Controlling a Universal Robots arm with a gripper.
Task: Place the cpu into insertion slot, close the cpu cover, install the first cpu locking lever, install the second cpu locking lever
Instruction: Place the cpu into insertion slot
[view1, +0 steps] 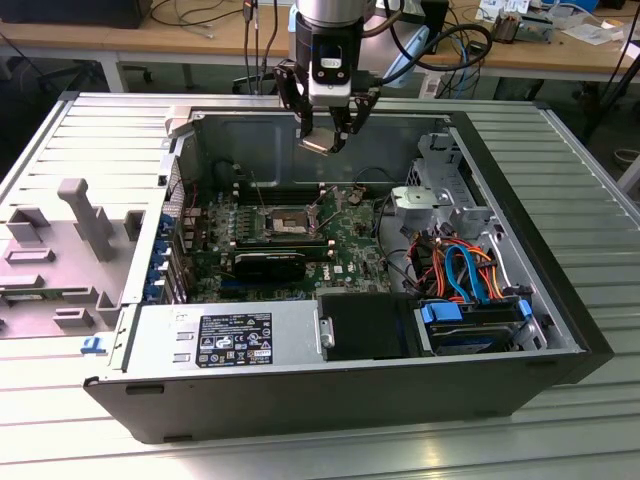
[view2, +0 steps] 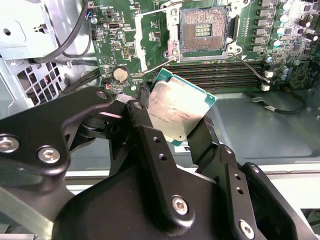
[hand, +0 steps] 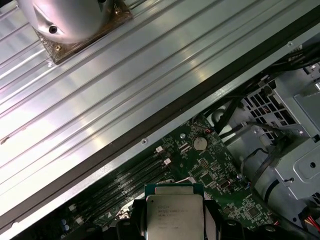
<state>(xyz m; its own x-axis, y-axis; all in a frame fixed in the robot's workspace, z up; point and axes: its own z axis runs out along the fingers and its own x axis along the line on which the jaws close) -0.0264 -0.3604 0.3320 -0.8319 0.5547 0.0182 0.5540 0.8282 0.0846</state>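
Observation:
My gripper (view1: 325, 138) hangs above the open computer case, shut on the cpu (view1: 319, 143) by two opposite edges. In both wrist views the cpu (view2: 177, 111) (hand: 174, 215) shows its dull silver top and green rim between the black fingers (view2: 145, 125). It is tilted and clear of the board. The insertion slot (view2: 202, 31) (view1: 286, 220) lies open on the green motherboard, below and ahead of the chip, with its dark gold-tinted centre bare. The cpu cover (view2: 145, 45) stands swung up at one side of the socket. Two thin wire levers (view2: 254, 67) stick out from the socket's corners.
Long black memory slots (view2: 220, 70) run beside the socket. A black graphics card (view1: 270, 265), a power supply (view1: 225, 335) and a drive bay with blue and orange cables (view1: 465, 270) crowd the case. A grey plastic panel (view1: 70, 240) lies on the ribbed table.

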